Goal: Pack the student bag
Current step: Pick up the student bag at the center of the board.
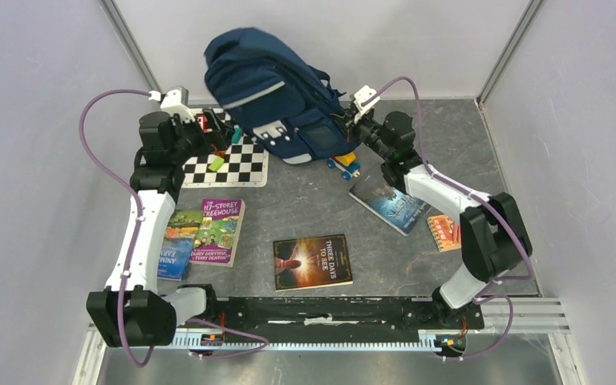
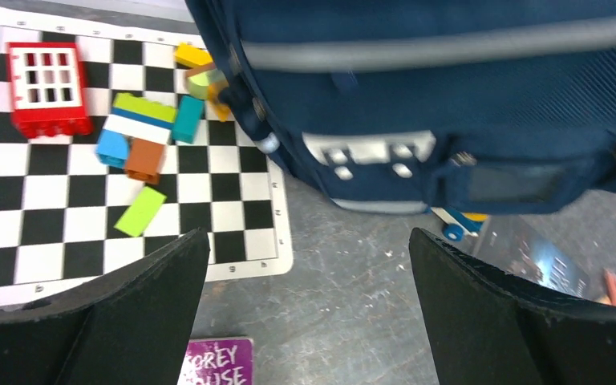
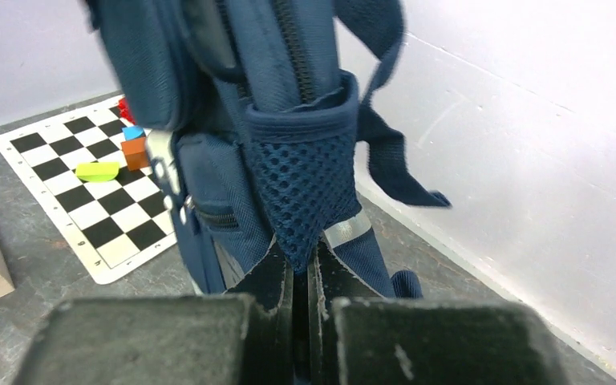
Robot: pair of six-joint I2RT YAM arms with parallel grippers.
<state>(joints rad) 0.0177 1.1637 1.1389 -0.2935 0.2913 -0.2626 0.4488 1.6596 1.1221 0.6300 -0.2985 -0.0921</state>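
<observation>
The student bag (image 1: 277, 96), navy with grey stripes, stands tipped at the far middle of the table (image 1: 305, 216), close to the back wall. Seen from overhead, its long axis runs slantwise: top end toward the far left corner, bottom end toward you and to the right.

Your right gripper (image 3: 301, 269) is at that lower right end. Its jaws are pressed together on the bag's fabric just below the mesh side pocket (image 3: 305, 184), and the bag rises steeply in front of its camera. Whether the bag's base rests on the table or hangs just off it cannot be told.

Your left gripper (image 2: 306, 241) hangs over the chessboard mat (image 2: 16, 200) at the far left of the table, jaws wide apart with nothing between them. The bag lies ahead of it and to its right, near but not touching, with the white buckle patch (image 2: 369, 152) facing it. So the right arm has the bag and the left is free; I judge the left better placed to reach the bag's top end.

The table is dark grey and scuffed. Toy blocks (image 2: 140, 136) lie on the mat beside the bag, and a small toy with blue wheels (image 2: 457, 224) peeks from under it. A purple book (image 1: 220, 231) lies toward the near left and a dark book (image 1: 312, 261) at the near middle. Pale walls close in on three sides, leaving little room behind the bag.
</observation>
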